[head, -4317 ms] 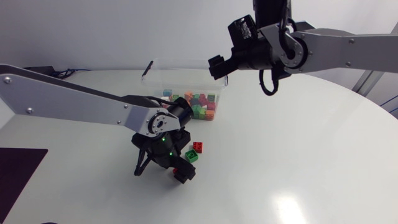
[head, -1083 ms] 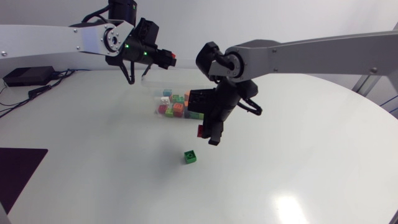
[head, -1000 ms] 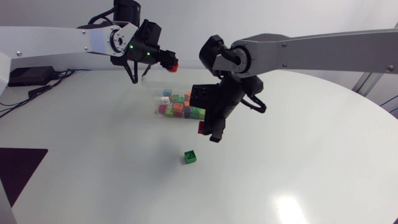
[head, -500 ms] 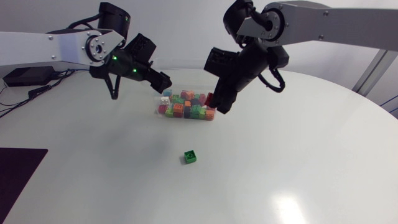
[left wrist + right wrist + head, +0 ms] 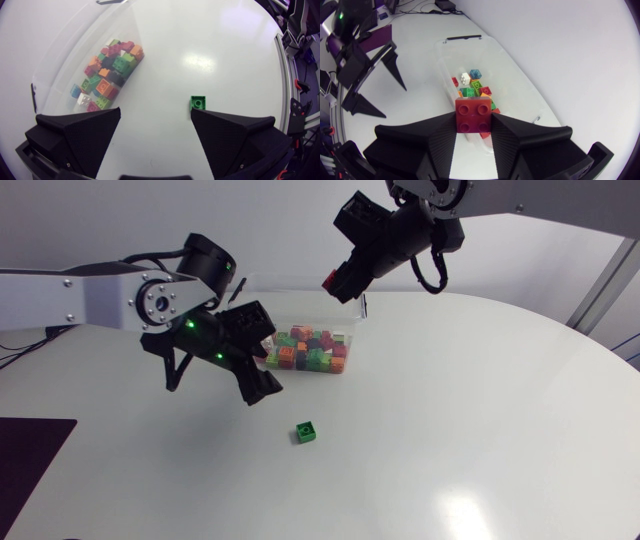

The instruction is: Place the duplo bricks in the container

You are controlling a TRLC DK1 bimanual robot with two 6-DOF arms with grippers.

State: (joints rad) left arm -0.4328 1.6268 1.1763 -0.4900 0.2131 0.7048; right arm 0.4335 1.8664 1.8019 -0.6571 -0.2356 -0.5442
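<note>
Tabletop (image 5: 480,430), seen from overhead: your clear plastic container (image 5: 285,280) of mixed coloured bricks (image 5: 310,350) stands near the far edge, and a lone green duplo brick (image 5: 307,432) sits toward the middle. Your left end effector (image 5: 266,358) hangs between them, and your right end effector (image 5: 336,282) is above the container's rim. At your left wrist the fingers are spread wide and grip nothing, with the green brick just ahead of one finger. At your right wrist the fingers clamp a red square duplo brick (image 5: 474,115) over the container.
</note>
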